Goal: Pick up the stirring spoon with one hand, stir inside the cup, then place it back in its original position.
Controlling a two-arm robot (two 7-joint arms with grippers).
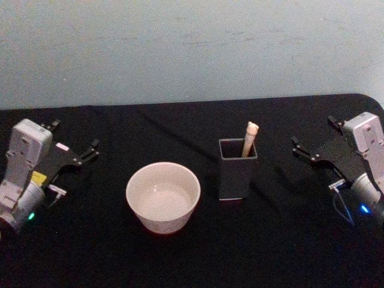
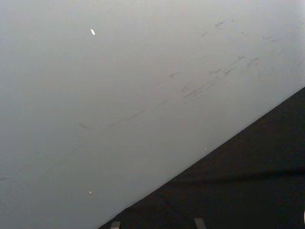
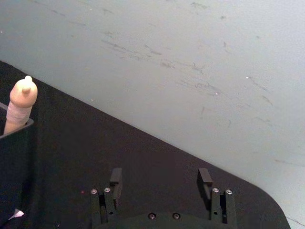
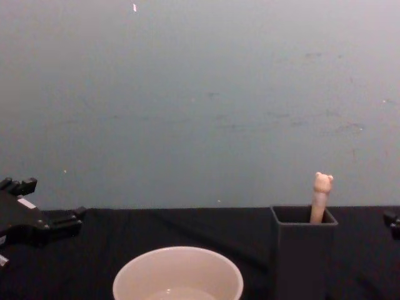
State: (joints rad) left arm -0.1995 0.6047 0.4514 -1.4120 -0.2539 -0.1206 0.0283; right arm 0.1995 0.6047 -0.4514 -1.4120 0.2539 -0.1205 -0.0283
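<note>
The stirring spoon (image 1: 249,138) stands in a dark grey square holder (image 1: 237,168). Its beige bear-topped handle (image 4: 320,196) sticks up above the rim; the shaft and bowl are hidden inside. The wide cream-white cup (image 1: 163,197) sits left of the holder and looks empty. My left gripper (image 1: 75,135) rests open at the table's left, apart from the cup. At the table's right my right gripper (image 1: 313,132) is open with nothing between its fingers, its two dark fingertips (image 3: 205,175) spread wide. The right wrist view shows the spoon handle (image 3: 21,104) off to one side of that gripper (image 3: 160,178).
A black cloth covers the table (image 1: 192,252), and a pale blue-grey wall (image 1: 192,48) rises right behind its far edge. The table's back right corner (image 3: 267,210) is rounded. Open cloth lies between each gripper and the cup and holder.
</note>
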